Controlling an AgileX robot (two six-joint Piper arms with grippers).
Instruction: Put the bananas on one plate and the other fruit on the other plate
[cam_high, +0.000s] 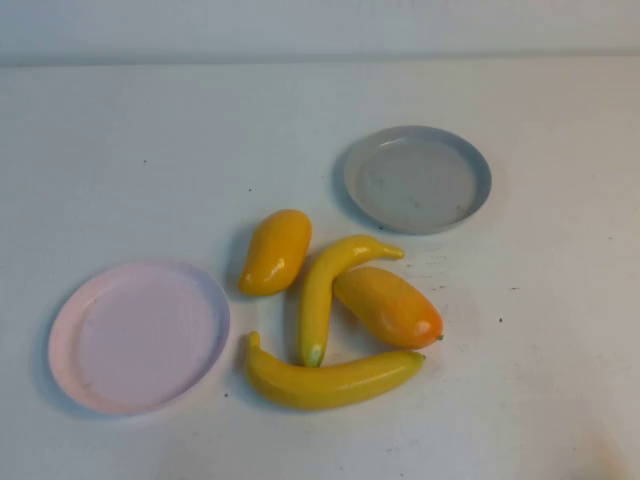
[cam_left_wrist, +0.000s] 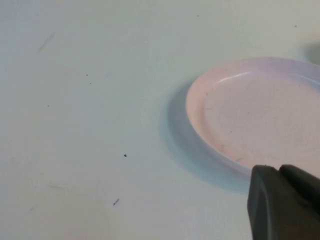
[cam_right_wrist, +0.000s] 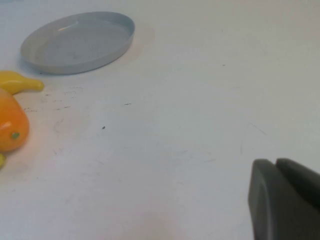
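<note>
On the white table (cam_high: 120, 140), the pink plate (cam_high: 139, 336) sits at eight o'clock and the grey-blue plate (cam_high: 418, 179) at one o'clock. Between them lie two mangoes (cam_high: 275, 251) (cam_high: 387, 306) and two bananas (cam_high: 330, 285) (cam_high: 330, 381), all off the plates. The left gripper (cam_left_wrist: 285, 202) is raised, well short of the pink plate. The right gripper (cam_right_wrist: 285, 200) is over bare table. Both claws are together.
</note>
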